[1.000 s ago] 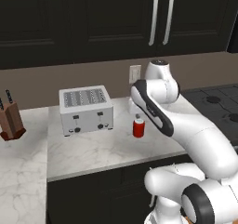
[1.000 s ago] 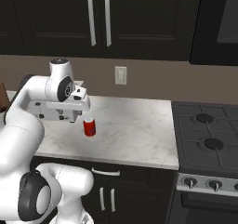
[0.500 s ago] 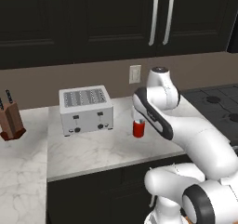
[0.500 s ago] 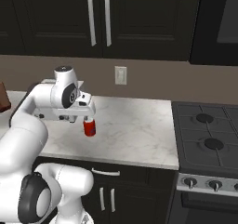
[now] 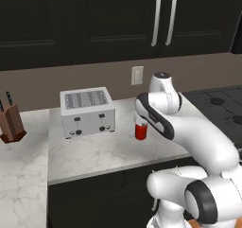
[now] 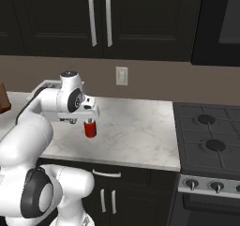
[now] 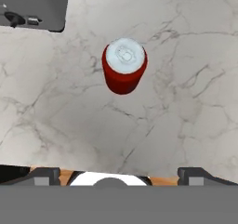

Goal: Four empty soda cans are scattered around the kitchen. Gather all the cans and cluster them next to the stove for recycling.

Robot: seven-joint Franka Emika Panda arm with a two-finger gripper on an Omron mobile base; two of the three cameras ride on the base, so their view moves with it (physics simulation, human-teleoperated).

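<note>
One red soda can (image 6: 90, 129) with a silver top stands upright on the white marble counter (image 6: 136, 126), left of the stove (image 6: 211, 140). My gripper (image 6: 89, 117) hangs short of the can, higher than its top, pointing down. In the hand view the can (image 7: 124, 66) sits ahead of my open gripper (image 7: 120, 174), whose two dark fingertips (image 7: 44, 175) stand wide apart with nothing between them. From the left base view the can (image 5: 141, 131) peeks out beside my forearm, and the stove (image 5: 220, 104) lies to the right.
A silver toaster (image 5: 87, 111) stands on the counter just left of the can, its corner also in the hand view (image 7: 32, 7). A brown knife block (image 5: 10, 124) sits at the far left. A wall outlet (image 6: 121, 76) and dark cabinets are behind.
The hand has come down toward the red can and now hovers short of it, higher than its top. The can has not moved and the jaws have stayed wide.
</note>
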